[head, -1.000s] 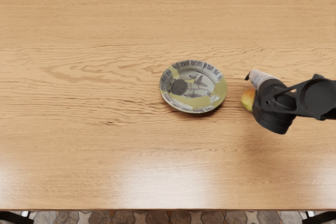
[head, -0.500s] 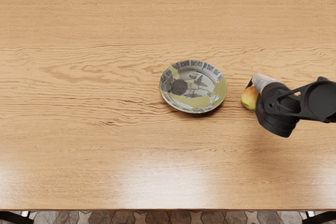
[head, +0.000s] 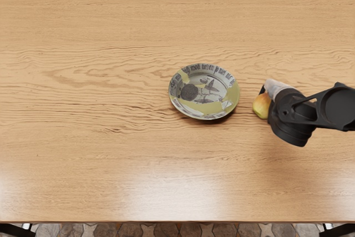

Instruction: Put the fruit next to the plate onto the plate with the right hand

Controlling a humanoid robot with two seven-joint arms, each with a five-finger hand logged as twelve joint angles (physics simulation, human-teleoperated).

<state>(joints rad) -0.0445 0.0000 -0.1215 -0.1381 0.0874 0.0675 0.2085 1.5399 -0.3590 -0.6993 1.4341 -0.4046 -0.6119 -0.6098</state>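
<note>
Half the fruit (head: 260,105) hides behind the right hand (head: 288,116).

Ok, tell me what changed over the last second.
Very little. The right hand shifted slightly towards the picture's right, then eased back a touch; it stays close against the fruit. The fruit barely moved and still lies on the table beside the plate, not on it. Whether it has been gripped cannot be seen. The plate stayed put.
</note>
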